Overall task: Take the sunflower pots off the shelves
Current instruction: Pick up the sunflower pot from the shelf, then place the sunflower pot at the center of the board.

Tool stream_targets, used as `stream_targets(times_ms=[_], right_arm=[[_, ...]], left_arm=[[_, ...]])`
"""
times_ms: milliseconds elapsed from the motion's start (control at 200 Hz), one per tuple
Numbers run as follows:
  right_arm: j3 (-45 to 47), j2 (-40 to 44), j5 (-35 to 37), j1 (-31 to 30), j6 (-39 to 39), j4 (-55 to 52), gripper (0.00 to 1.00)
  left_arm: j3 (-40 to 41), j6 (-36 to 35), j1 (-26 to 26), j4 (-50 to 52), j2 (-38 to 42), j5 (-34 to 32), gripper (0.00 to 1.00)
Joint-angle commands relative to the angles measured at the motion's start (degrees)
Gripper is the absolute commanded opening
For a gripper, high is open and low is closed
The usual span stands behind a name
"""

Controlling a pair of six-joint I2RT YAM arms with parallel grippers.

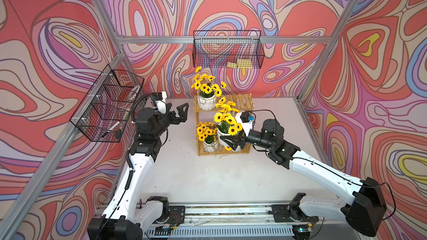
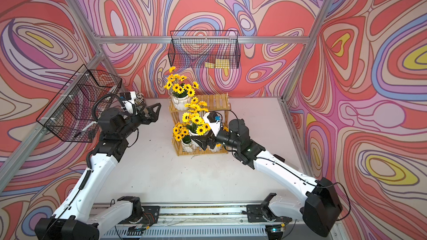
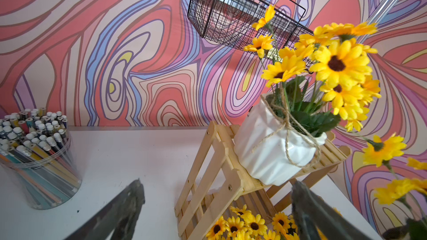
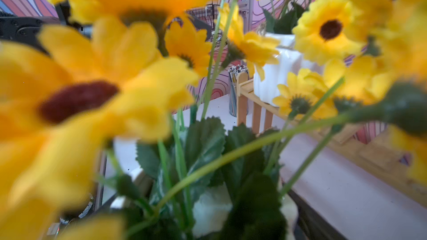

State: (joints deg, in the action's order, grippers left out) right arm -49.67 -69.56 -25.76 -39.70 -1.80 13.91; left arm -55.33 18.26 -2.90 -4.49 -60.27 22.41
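GRIP: my right gripper [image 1: 227, 143] clamps one sunflower pot [image 1: 222, 133], frame centre, at the shelves [image 1: 241, 102] | LEFT: left gripper [image 1: 178, 110] open, empty | HANDLING: likely light, slick, breakable; hold ribbed body, never stems.

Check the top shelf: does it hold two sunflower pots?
No, only one sunflower pot stands on the top shelf; the rest of it is bare.

Robot laboratory test cell. Silver aluminium extrusion frame [image 1: 157, 40], upper centre, carries printed red-and-purple swirl backdrop panels [image 1: 231, 1]. White-and-black robot arms [image 1: 136, 172] mount on a grey metal rail [image 1: 228, 210] along the bottom edge, fronting a plain white tabletop [image 1: 208, 181].
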Motion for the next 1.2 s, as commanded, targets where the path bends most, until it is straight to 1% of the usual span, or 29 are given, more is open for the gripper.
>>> stream_targets(times_ms=[0, 170, 285, 386, 531, 681, 796, 982, 1197], right_arm=[[1.74, -0.38, -1.61, -1.82, -3.02, 10.89, 0.0], [5.99, -4.06, -1.58, -5.36, -3.73, 18.57, 0.0], [7.38, -7.85, -1.62, -7.28, -3.63, 22.64, 0.0], [8.74, -11.55, -1.97, -8.46, -3.63, 28.24, 0.0], [8.01, -17.76, -2.98, -10.39, -3.2, 32.68, 0.0], [7.21, -24.77, -3.15, -13.05, -3.14, 39.99, 0.0], [7.1, -30.11, -1.74, -15.66, -1.5, 46.53, 0.0], [3.57, -38.27, -2.28, -16.82, -1.4, 49.71, 0.0], [0.23, -42.9, -3.13, -17.04, 1.09, 49.7, 0.0]], left_arm=[[-2.1, 0.37, 0.45, 0.48, 1.55, 1.39, 1.0], [-2.72, 0.93, 0.44, 1.08, 2.63, 2.18, 1.0], [-3.68, 1.24, 0.46, 2.19, 3.13, 2.81, 1.0], [-3.82, 1.39, 0.48, 2.77, 4.07, 3.07, 1.0], [-3.47, 1.51, 0.5, 3.52, 5.79, 3.03, 1.0], [-3.12, 1.49, 0.48, 4.33, 7.42, 3.0, 1.0], [-3.2, 1.34, 0.44, 4.96, 8.24, 3.25, 1.0], [-3.07, 0.98, 0.45, 5.96, 9.33, 3.26, 1.0], [-2.59, 0.89, 0.44, 6.15, 10.26, 3.2, 1.0]])
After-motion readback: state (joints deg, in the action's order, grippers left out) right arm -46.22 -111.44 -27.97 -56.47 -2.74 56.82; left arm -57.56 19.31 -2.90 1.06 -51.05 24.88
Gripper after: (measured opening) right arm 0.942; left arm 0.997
